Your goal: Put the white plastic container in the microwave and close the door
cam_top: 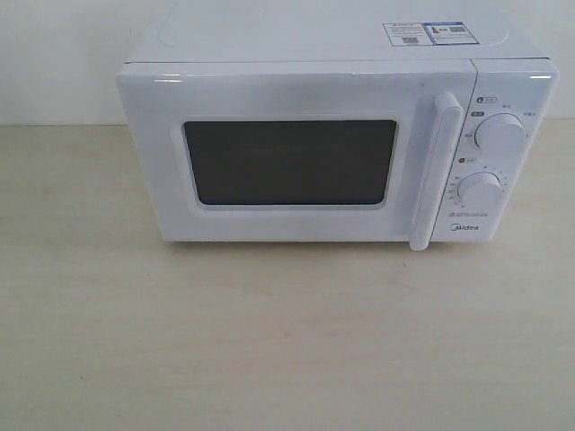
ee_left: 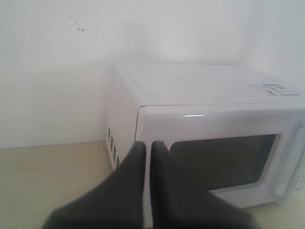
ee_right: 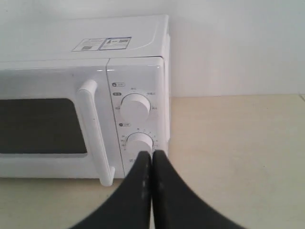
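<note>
The white Midea microwave (cam_top: 323, 135) stands at the back of the table with its door (cam_top: 287, 162) shut. The dark window and the long vertical handle (cam_top: 434, 171) face me. The white plastic container is out of view in all three views. Neither gripper shows in the exterior view. In the left wrist view my left gripper (ee_left: 147, 145) is shut on nothing, back from the microwave's (ee_left: 209, 143) hinge-side front corner. In the right wrist view my right gripper (ee_right: 152, 155) is shut on nothing, in front of the lower dial (ee_right: 140, 141), apart from the microwave (ee_right: 95, 105).
The light wooden table (cam_top: 269, 350) stretches in front of the microwave. A white wall (ee_left: 57, 71) rises behind it. Two round dials (cam_top: 499, 135) sit on the control panel to the right of the handle.
</note>
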